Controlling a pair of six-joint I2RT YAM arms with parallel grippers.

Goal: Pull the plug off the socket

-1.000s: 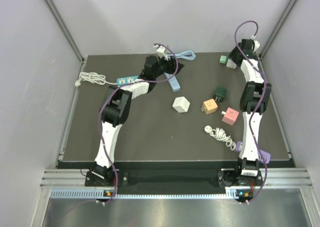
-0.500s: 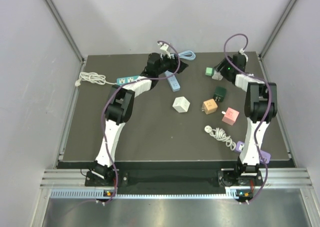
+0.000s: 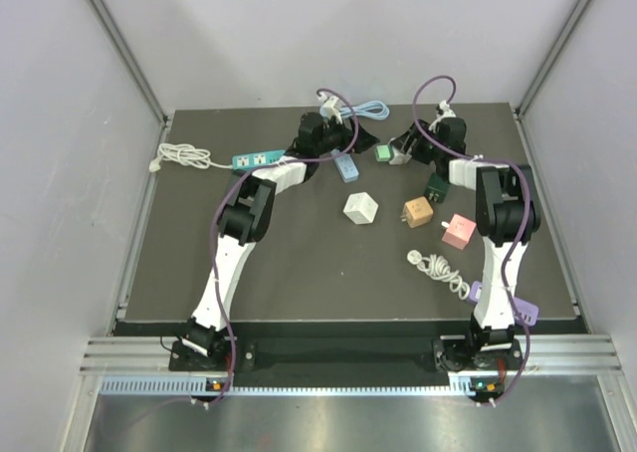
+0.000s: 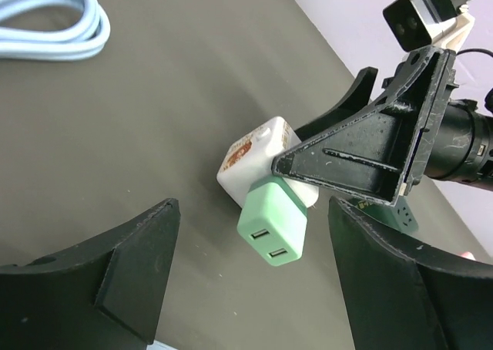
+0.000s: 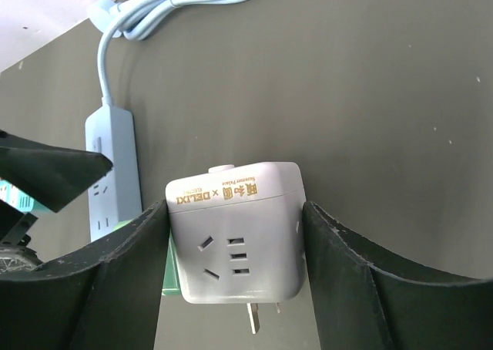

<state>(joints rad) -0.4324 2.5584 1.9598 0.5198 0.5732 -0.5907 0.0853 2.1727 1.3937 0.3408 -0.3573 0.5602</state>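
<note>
A mint green USB plug [image 4: 273, 230] sits plugged into a white cube socket [image 4: 258, 159]. My right gripper [image 5: 233, 211] is shut on the white socket [image 5: 235, 238] and holds it above the mat; the green plug [image 5: 171, 277] peeks out at its left side. In the top view the socket [image 3: 399, 154] and plug [image 3: 382, 152] are at the far centre. My left gripper [image 4: 253, 205] is open, with a finger on each side of the green plug and not touching it. In the top view the left gripper [image 3: 343, 136] faces the right gripper [image 3: 406, 150].
A light blue power strip [image 3: 343, 163] with its coiled cable [image 3: 368, 111] lies under the left gripper. A teal strip [image 3: 254, 158] is at the far left. A white cube [image 3: 360, 209], orange [image 3: 417, 213], dark green [image 3: 438, 186] and pink [image 3: 458, 231] adapters and a white cable [image 3: 438, 270] lie to the right.
My right gripper has carried the socket and green plug left from the far right corner to the left gripper. The left gripper has barely moved.
</note>
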